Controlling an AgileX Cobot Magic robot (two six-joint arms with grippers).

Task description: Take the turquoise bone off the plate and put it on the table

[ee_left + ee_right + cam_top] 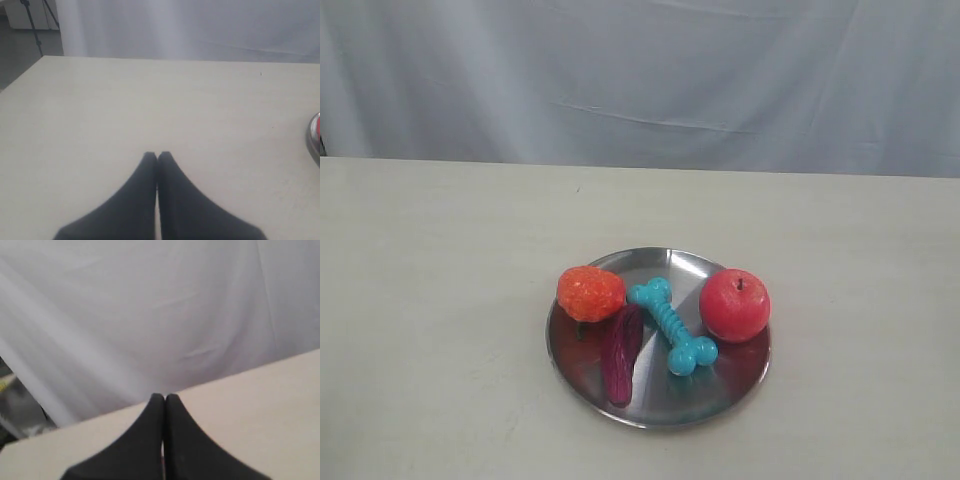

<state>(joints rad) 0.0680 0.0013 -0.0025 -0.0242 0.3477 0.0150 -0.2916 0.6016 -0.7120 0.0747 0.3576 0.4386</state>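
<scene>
The turquoise bone [672,325] lies diagonally in the middle of the steel plate [655,406], which rests on the cream table [440,260]. Neither arm shows in the exterior view. In the left wrist view my left gripper [157,155] is shut with nothing between its black fingers, hovering over bare table; only the plate's rim [314,137] peeks in at that view's edge. My right gripper [164,397] is also shut and empty, facing the table edge and the white curtain. The bone is out of both wrist views.
On the plate beside the bone lie a red apple [735,304], an orange bumpy toy [591,292] and a dark purple elongated piece [621,352]. A white curtain [640,70] hangs behind the table. A tripod leg [32,22] stands off the table's far corner.
</scene>
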